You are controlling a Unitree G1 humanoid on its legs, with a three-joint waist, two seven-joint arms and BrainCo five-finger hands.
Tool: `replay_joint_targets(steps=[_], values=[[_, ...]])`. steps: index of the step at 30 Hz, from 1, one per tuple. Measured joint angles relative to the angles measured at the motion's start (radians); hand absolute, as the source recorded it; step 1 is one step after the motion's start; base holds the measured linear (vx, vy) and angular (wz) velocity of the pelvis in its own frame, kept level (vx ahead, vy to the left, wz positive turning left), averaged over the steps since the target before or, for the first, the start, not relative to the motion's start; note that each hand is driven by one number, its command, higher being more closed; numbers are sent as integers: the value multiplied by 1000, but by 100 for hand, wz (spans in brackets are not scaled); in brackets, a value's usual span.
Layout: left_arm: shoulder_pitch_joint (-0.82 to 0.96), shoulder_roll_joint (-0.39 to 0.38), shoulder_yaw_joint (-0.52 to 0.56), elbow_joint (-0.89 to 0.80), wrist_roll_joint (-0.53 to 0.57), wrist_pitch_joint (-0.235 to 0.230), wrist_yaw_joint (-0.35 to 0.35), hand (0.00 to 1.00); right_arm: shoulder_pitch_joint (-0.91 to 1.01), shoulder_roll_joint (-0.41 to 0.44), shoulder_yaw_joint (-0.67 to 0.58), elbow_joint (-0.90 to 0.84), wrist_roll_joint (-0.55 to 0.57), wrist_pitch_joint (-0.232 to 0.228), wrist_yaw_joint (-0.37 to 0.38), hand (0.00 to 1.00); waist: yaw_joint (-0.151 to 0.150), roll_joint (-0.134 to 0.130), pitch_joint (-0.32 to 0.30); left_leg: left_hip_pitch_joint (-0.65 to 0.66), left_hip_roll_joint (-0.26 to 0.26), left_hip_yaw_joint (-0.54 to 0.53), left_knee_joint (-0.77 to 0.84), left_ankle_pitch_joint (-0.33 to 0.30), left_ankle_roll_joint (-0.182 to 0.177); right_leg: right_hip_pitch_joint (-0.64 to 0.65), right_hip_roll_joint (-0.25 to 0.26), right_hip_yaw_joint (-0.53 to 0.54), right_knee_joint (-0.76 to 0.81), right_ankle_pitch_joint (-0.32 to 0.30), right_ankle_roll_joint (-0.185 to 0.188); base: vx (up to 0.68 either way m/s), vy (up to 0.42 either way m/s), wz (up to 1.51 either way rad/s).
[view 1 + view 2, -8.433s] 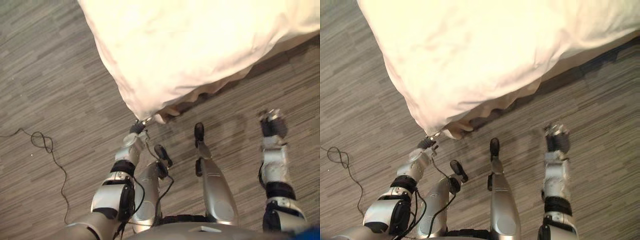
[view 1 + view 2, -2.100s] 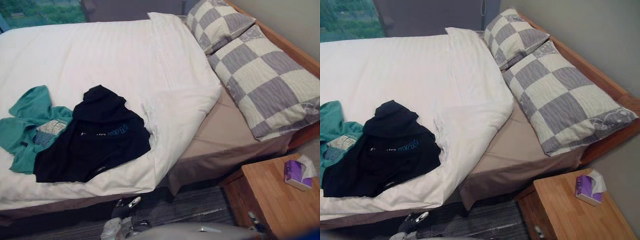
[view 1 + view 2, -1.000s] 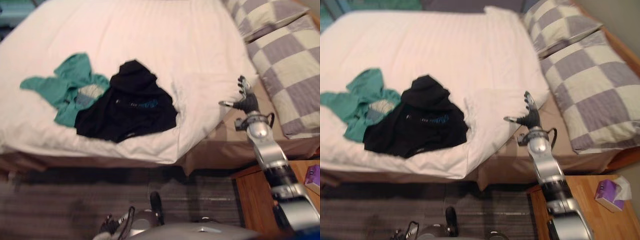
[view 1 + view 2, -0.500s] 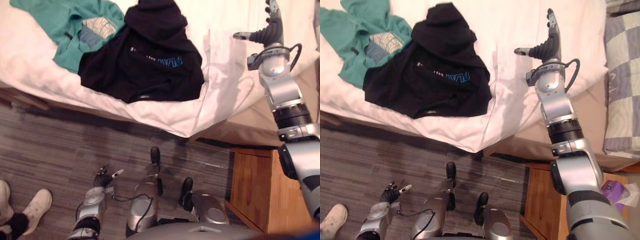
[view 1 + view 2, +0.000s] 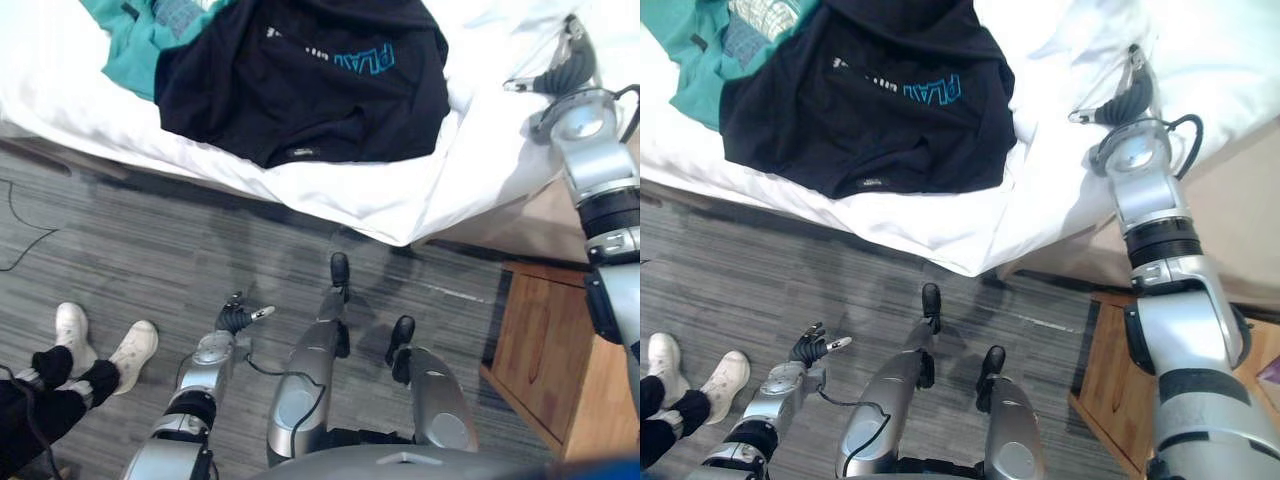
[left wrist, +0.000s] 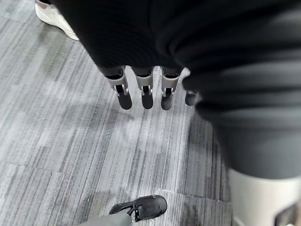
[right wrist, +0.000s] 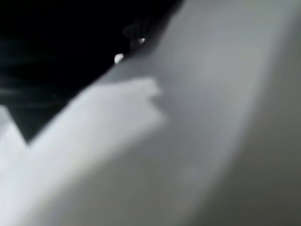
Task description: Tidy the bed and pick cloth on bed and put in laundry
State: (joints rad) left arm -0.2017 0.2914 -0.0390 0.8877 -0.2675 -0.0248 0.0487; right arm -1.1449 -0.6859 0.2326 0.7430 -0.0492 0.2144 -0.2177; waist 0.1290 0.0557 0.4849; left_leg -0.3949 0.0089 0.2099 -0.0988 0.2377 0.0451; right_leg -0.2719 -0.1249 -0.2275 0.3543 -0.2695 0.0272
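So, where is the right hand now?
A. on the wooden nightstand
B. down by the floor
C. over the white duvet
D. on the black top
C: the right hand is over the white duvet, fingers straight, apart from the black top.

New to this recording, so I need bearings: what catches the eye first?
A black top lies on the white duvet near its edge, overlapping a teal garment. The right hand hovers open over the duvet's corner. A person's white shoes stand on the floor to the robot's left.
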Motion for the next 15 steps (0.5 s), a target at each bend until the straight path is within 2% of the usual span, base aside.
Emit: replay_joint_targets(steps=[7, 11, 15], values=[[-15, -16, -42, -4, -37, 1, -34, 0, -2, -2, 5, -42, -64, -2, 7, 100, -4, 9, -1, -34, 4, -4, 0, 16, -18, -65, -6, 1, 72, -37, -11, 1, -74, 2], [-29, -16, -40, -43, -34, 44, -43, 0, 6, -3, -3, -48, -49, -1, -1, 100, -10, 9, -1, -38, 5, -19, 0, 30, -12, -67, -4, -9, 81, -38, -12, 43, -76, 7], [-55, -17, -38, -46, -16, 67, -40, 0, 21, 3, -28, -32, 16, -2, -52, 100, -9, 8, -2, -36, 7, -28, 0, 37, -20, -59, -1, -19, 80, -38, -12, 25, -56, 9]])
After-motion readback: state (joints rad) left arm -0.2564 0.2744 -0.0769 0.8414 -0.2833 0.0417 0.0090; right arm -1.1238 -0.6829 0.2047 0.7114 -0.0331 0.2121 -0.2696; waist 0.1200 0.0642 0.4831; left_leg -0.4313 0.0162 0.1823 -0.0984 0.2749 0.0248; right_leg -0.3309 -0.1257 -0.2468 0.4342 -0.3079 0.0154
